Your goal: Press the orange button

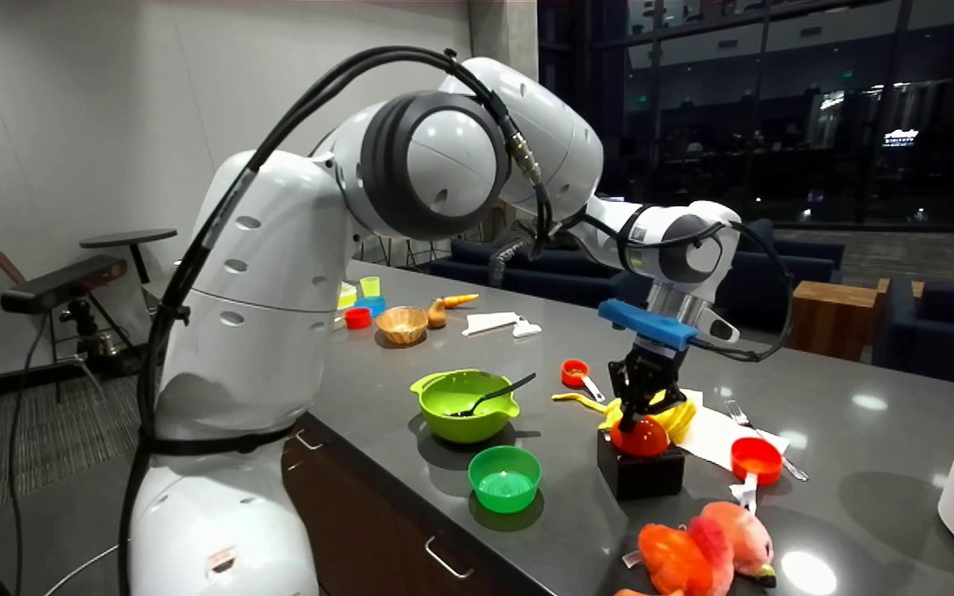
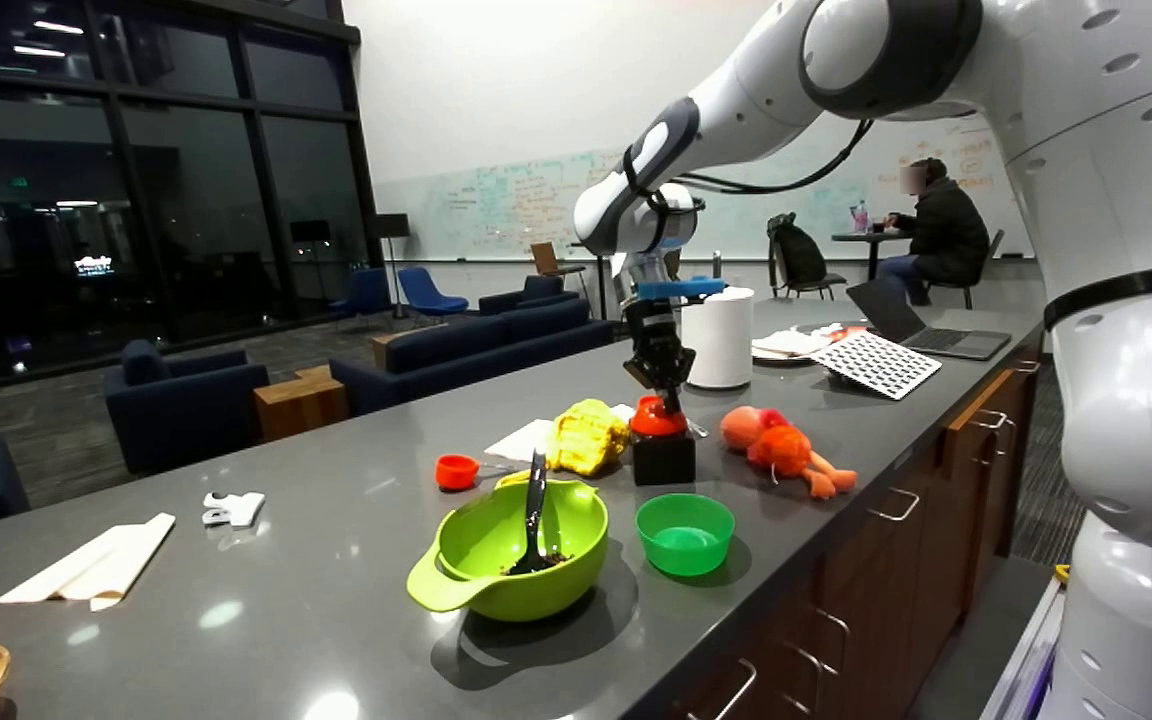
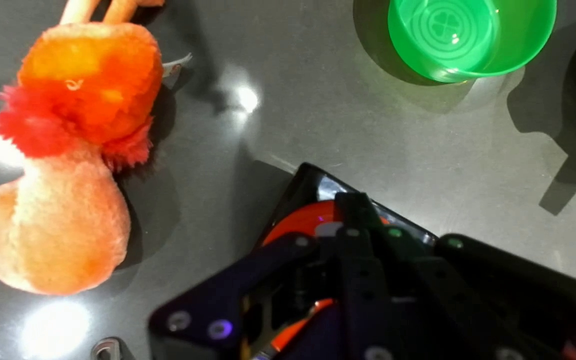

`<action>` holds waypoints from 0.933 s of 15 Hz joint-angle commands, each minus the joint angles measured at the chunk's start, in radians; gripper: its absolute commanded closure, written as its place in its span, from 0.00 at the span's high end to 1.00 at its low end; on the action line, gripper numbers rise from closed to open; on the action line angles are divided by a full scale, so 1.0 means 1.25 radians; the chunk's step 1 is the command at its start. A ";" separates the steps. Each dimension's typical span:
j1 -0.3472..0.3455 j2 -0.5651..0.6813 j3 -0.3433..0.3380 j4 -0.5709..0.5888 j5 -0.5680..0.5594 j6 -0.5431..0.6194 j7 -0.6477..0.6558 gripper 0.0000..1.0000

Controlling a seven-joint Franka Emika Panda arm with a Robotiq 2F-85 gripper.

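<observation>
Button [image 3: 299, 220] partly behind fingers [image 3: 352, 211]

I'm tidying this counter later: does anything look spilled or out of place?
No spill shows. The plush toy looks odd: a plaything lying near the lime bowl and small green bowl. The yellow bundle beside the orange button, probably cloth, looks crumpled.

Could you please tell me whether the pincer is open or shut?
Shut: in the wrist view, the pincer has its fingers lying together with no visible gap, their tips over the button.
</observation>
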 commanded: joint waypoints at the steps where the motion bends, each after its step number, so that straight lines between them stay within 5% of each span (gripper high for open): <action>1: -0.018 0.055 0.008 0.057 0.020 -0.027 -0.023 0.00; 14: -0.028 0.092 0.011 0.120 0.026 -0.091 -0.025 0.00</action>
